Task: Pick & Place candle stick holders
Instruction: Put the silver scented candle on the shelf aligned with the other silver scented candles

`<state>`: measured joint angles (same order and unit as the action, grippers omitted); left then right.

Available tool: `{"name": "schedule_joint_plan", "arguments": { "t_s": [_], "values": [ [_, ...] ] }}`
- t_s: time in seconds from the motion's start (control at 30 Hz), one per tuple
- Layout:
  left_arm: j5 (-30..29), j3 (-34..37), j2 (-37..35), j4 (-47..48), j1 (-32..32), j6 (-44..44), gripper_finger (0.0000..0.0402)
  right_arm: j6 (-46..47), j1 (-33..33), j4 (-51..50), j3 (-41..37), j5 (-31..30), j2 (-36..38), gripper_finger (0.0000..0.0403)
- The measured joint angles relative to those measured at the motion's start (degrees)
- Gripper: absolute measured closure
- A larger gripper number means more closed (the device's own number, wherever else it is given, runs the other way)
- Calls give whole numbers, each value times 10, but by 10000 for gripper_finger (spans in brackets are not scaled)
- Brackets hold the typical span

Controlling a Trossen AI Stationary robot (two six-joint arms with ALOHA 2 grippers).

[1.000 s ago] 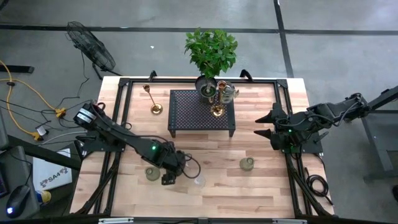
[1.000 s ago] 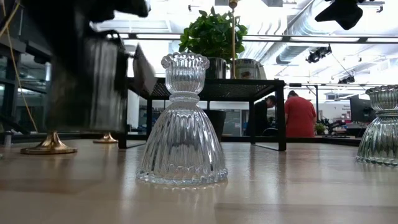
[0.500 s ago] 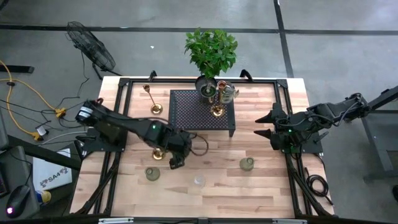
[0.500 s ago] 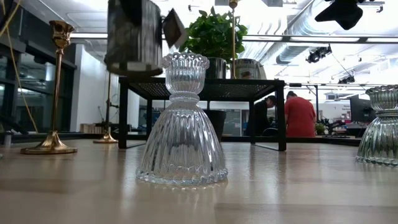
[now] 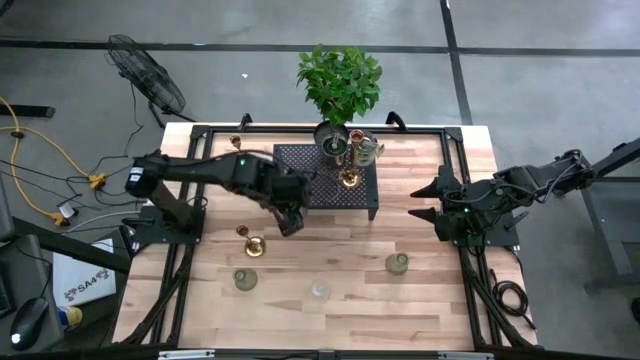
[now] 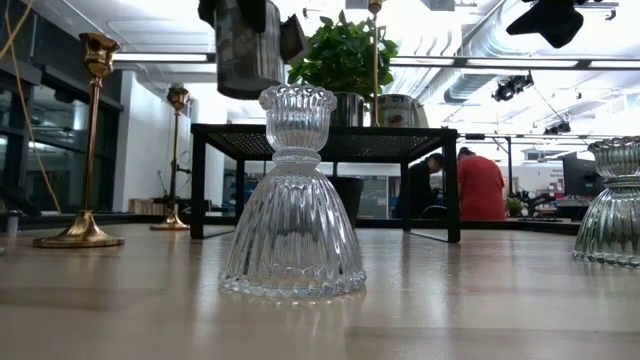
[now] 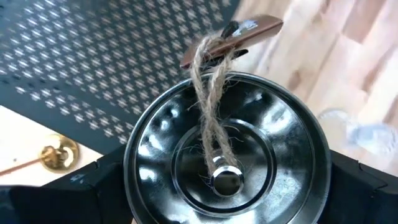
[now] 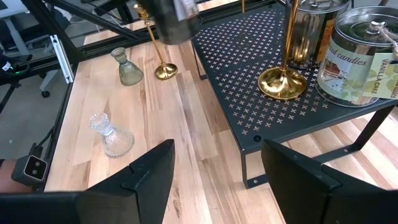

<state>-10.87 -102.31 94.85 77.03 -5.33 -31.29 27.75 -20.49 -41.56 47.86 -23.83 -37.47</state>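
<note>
Since a second ago, the left claw (image 5: 290, 218) has lifted from the front-left of the surface (image 5: 430, 300) and swung toward the black stand (image 5: 325, 180), clenched around a shiny silver holder (image 7: 227, 162) with a twine tag, which hangs above the stand's front-left corner. The right claw (image 8: 214, 165) waits released, near the right edge. A low approach could catch the stand's edge and jolt the holder loose, or a wide one knock the brass stick (image 5: 350, 178) on the stand. Counted from above: three brass sticks, two on the surface at left and one on the stand; two dull green holders near the front edge; one clear glass holder (image 6: 293, 195) between them; three silver ones, counting the carried one.
</note>
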Motion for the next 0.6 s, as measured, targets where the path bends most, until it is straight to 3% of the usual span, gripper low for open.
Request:
{"name": "schedule_joint_plan", "arguments": {
  "t_s": [0.33,0.6],
  "values": [
    [-56,-1,0,-2,80,10,53,0,0,0,0,0,0,170],
    [-62,-1,9,-17,141,10,53,0,0,0,0,0,0,170]
  ]
}}
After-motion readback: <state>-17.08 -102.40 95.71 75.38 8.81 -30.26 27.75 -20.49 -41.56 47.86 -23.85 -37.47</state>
